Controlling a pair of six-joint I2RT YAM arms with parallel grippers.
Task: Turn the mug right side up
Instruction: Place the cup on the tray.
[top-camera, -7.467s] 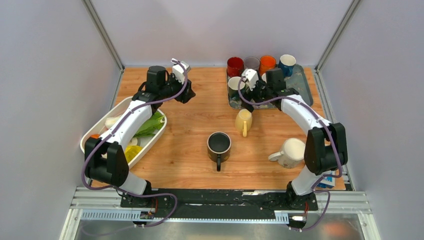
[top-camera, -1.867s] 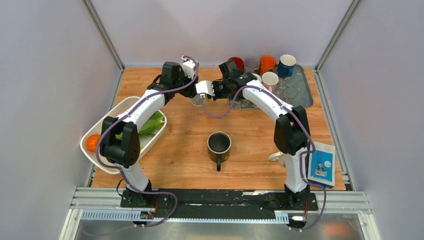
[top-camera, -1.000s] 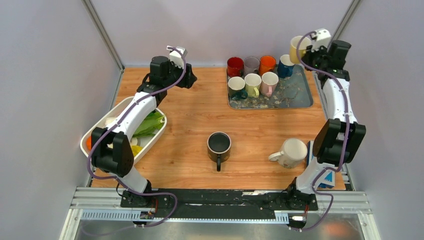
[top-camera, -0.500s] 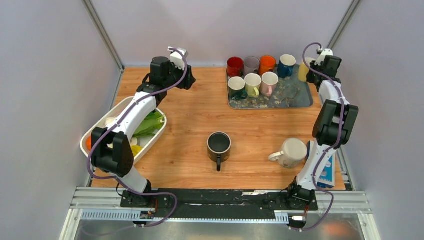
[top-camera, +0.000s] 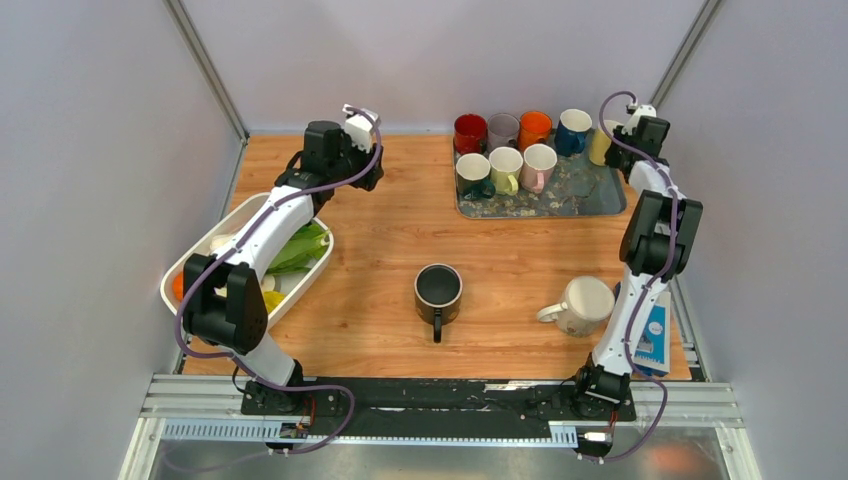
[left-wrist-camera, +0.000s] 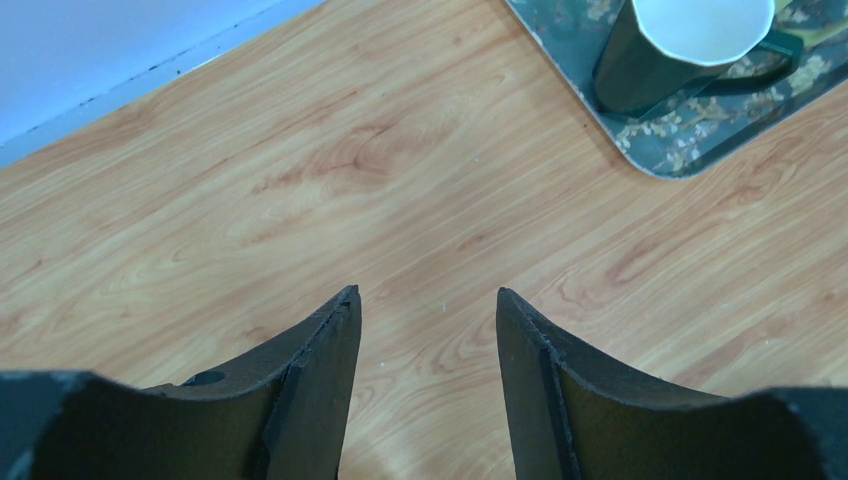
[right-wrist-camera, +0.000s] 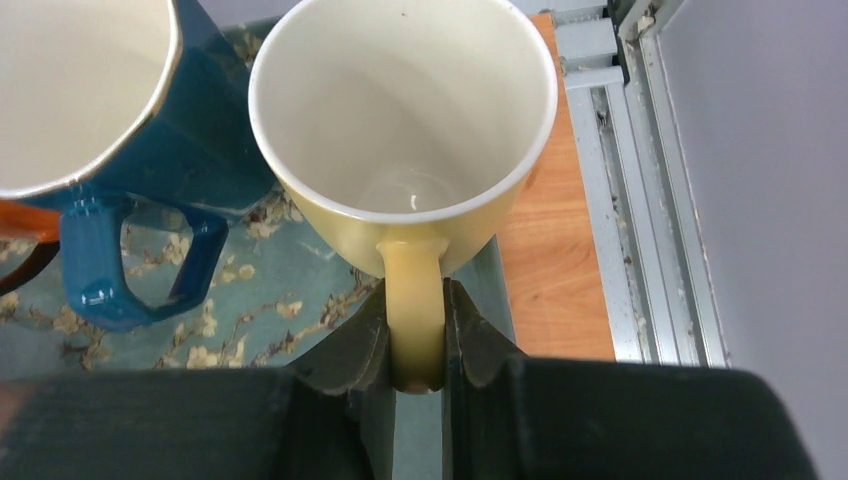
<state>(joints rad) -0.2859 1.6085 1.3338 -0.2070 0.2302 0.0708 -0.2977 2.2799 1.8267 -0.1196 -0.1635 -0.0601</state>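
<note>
The pale yellow mug is upright with its mouth up, at the far right corner of the patterned tray, beside a blue mug. My right gripper is shut on the yellow mug's handle. I cannot tell whether the mug's base touches the tray. My left gripper is open over bare wood at the back left, with nothing between its fingers.
Several other mugs stand on the tray, including a dark green one. A black mug sits mid-table and a white mug at the front right. A white basket of vegetables is on the left. A blue box lies by the right edge.
My right arm has brought the yellow mug down from high at the back right to the tray's corner beside the blue mug. The left gripper has barely shifted.
</note>
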